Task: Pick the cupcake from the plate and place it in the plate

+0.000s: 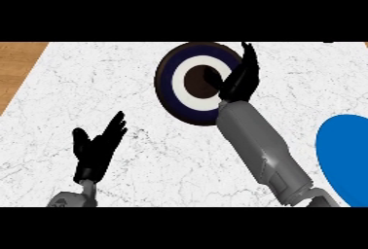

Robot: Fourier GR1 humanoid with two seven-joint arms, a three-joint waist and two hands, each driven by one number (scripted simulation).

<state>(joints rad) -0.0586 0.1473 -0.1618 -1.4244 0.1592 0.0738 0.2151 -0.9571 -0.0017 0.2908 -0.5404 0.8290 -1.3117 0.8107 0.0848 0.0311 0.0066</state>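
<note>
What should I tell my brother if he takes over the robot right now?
Left hand: open, resting low at the view's left, holding nothing.
Right hand: over the right side of the dark ringed plate, fingers straight; no grasp visible.
Cupcake: I can't make it out; a dark round shape sits at that plate's centre, partly behind the hand.
Blue plate: at the right edge, nothing seen on it.
Done: reach only. Left: grasp, carry, place on the blue plate.
</note>
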